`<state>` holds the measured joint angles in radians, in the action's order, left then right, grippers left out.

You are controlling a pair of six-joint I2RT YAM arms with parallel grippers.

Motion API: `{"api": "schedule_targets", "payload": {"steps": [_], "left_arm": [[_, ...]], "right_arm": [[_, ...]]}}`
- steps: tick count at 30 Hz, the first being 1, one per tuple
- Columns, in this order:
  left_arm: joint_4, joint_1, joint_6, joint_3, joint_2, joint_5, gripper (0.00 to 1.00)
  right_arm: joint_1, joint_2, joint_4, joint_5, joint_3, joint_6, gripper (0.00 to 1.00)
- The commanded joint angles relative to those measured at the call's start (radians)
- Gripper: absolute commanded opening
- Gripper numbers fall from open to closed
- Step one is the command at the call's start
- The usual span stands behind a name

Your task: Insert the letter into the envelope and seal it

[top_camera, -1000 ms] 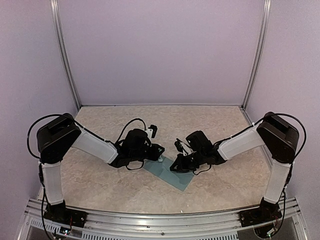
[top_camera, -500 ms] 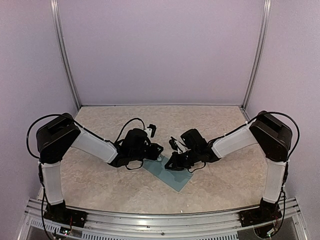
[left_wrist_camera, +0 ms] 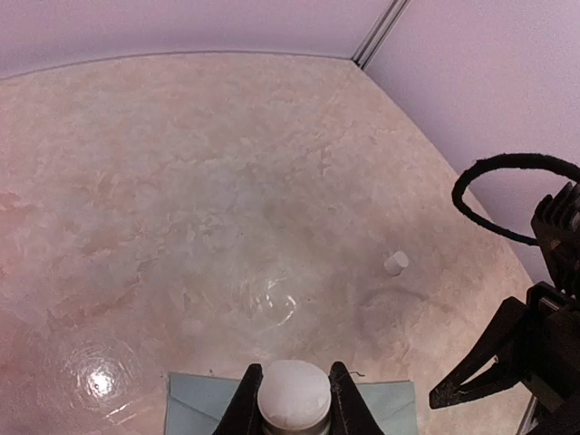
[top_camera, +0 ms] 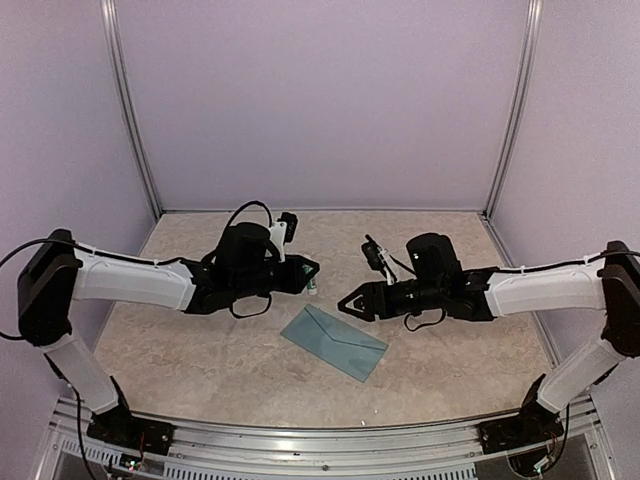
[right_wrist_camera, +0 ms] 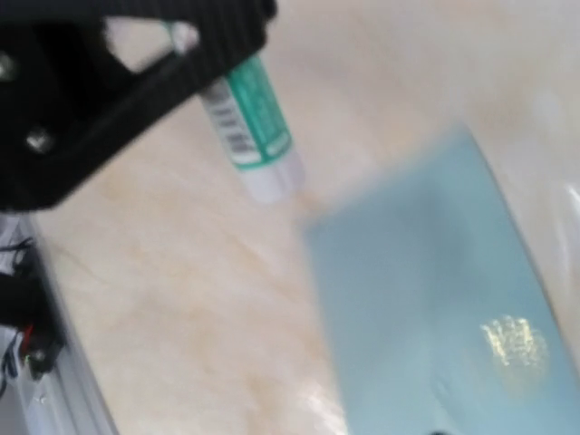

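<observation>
Left tool (left_wrist_camera: 293,403) pinches glue stick (right_wrist_camera: 254,127) near envelope (top_camera: 335,342), flat mid-surface (top_camera: 200,350). Right tool (top_camera: 345,303) — can't tell how open.

Your r. wrist view was blurred — envelope (right_wrist_camera: 435,290) ran off btm edge; glue stick (left_wrist_camera: 293,403) hid some in l. wrist.

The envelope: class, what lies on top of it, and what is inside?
Nothing lies on the envelope, flat on the table. The glue stick, in the left gripper, hangs beside its far corner. Its paper covers the inside, so any letter cannot be seen.
</observation>
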<state>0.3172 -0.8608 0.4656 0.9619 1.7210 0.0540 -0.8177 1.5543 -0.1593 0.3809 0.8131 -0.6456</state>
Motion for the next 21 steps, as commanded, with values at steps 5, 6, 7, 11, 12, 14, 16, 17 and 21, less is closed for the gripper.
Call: {"api": "schedule_targets", "payload": {"steps": [5, 6, 7, 11, 12, 14, 16, 17, 21], "left_arm": [[-0.085, -0.008, -0.013, 0.008, -0.265, -0.188, 0.12], [-0.082, -0.011, -0.011, 0.006, -0.299, -0.224, 0.13], [-0.077, -0.015, -0.008, 0.005, -0.32, -0.255, 0.13], [-0.038, -0.044, 0.006, -0.003, -0.41, -0.398, 0.16], [-0.029, -0.055, 0.009, -0.002, -0.42, -0.424, 0.16], [-0.023, -0.075, 0.01, 0.002, -0.441, -0.468, 0.17], [-0.023, -0.092, 0.01, 0.007, -0.453, -0.503, 0.17], [-0.023, -0.1, 0.01, 0.01, -0.454, -0.514, 0.17], [-0.023, -0.121, 0.013, 0.017, -0.46, -0.525, 0.17]], "right_arm": [[0.003, -0.251, -0.286, 0.211, -0.11, 0.102, 0.79], [0.0, -0.259, -0.335, 0.247, -0.118, 0.092, 0.81], [-0.004, -0.264, -0.376, 0.276, -0.121, 0.084, 0.83], [-0.026, -0.239, -0.475, 0.351, -0.101, 0.065, 0.86], [-0.035, -0.226, -0.49, 0.365, -0.089, 0.065, 0.86], [-0.054, -0.197, -0.495, 0.389, -0.05, 0.071, 0.85], [-0.076, -0.173, -0.506, 0.406, -0.014, 0.074, 0.82], [-0.085, -0.163, -0.531, 0.422, -0.002, 0.057, 0.8], [-0.118, -0.135, -0.637, 0.481, 0.032, 0.008, 0.71]]}}
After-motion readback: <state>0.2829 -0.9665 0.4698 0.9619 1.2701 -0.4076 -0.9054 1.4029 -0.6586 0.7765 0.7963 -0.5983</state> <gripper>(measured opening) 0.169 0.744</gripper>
